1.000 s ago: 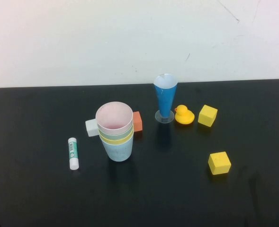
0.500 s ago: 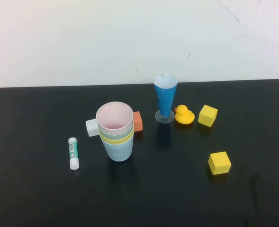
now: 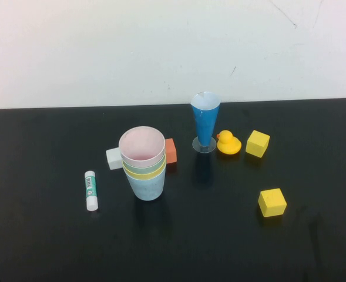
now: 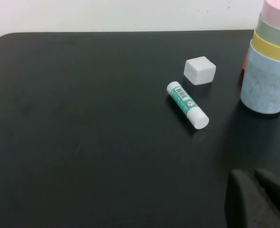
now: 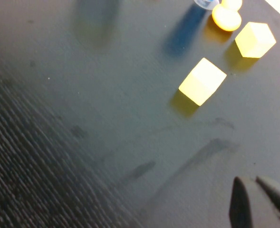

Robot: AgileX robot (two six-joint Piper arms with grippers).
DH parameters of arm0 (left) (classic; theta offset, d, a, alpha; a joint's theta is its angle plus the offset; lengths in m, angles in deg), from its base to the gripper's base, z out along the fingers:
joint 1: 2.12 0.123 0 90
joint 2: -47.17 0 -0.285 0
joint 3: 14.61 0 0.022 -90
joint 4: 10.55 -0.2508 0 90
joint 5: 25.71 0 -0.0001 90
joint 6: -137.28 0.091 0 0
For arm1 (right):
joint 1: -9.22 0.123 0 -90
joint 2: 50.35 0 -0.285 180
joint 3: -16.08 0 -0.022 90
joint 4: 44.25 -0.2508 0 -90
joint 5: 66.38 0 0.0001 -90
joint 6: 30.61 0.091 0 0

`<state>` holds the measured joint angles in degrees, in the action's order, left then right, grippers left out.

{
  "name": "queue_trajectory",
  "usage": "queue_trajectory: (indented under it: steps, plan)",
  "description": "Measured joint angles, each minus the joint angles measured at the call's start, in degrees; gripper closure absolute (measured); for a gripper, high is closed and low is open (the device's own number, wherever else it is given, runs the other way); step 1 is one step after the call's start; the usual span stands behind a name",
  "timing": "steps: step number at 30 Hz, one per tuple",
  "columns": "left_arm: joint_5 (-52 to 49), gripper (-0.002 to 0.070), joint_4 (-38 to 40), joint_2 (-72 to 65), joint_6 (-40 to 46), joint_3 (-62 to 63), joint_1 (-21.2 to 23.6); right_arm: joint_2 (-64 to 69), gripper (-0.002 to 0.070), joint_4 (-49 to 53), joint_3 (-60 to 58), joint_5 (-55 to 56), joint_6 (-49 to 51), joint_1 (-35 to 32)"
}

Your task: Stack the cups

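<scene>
The cups (image 3: 143, 163) stand nested in one upright stack left of the table's middle: a pale pink cup (image 3: 141, 145) on top, a pale green rim (image 3: 144, 168) and a yellow rim (image 3: 144, 174) below it, and a light blue cup (image 3: 145, 187) at the bottom. The left wrist view catches the same stack of cups (image 4: 269, 61) at its edge. My left gripper (image 4: 254, 175) is shut and empty, low over the table, well short of the stack. My right gripper (image 5: 254, 181) is shut and empty over bare table near a yellow cube (image 5: 202, 80). Neither arm appears in the high view.
A white cube (image 3: 114, 158) and an orange block (image 3: 171, 151) flank the stack. A glue stick (image 3: 90, 190) lies to its left. A tall blue cone glass (image 3: 205, 123), a yellow duck (image 3: 228, 143) and two yellow cubes (image 3: 257, 143) (image 3: 272, 202) sit on the right.
</scene>
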<state>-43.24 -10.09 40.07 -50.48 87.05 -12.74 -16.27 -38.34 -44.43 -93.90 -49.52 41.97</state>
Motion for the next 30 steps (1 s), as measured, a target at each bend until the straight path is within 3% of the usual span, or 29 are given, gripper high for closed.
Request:
queue_trajectory:
  steps: [10, 14, 22, 26, 30]
  plan:
    - [0.0, 0.0676, 0.0, 0.0, 0.2, 0.0, 0.0, -3.1, 0.0678, 0.0, 0.0, -0.1, 0.0, -0.8]
    - [0.0, 0.0676, 0.0, 0.0, 0.2, 0.0, 0.0, -7.7, 0.0678, 0.0, -0.6, 0.6, -0.7, -8.0]
    - [0.0, 0.0676, 0.0, 0.0, 0.2, 0.0, 0.0, -17.9, 0.0678, 0.0, -12.9, 15.2, -0.7, -26.9]
    - [-0.1, 0.0676, 0.0, 0.0, 0.2, 0.0, 0.0, -22.4, 0.0678, 0.0, -17.9, 19.5, 0.6, -31.6]
    - [-0.1, 0.0676, 0.0, 0.0, 0.2, 0.0, 0.0, -26.6, 0.0678, -0.1, -18.3, 13.9, 3.5, -33.4]
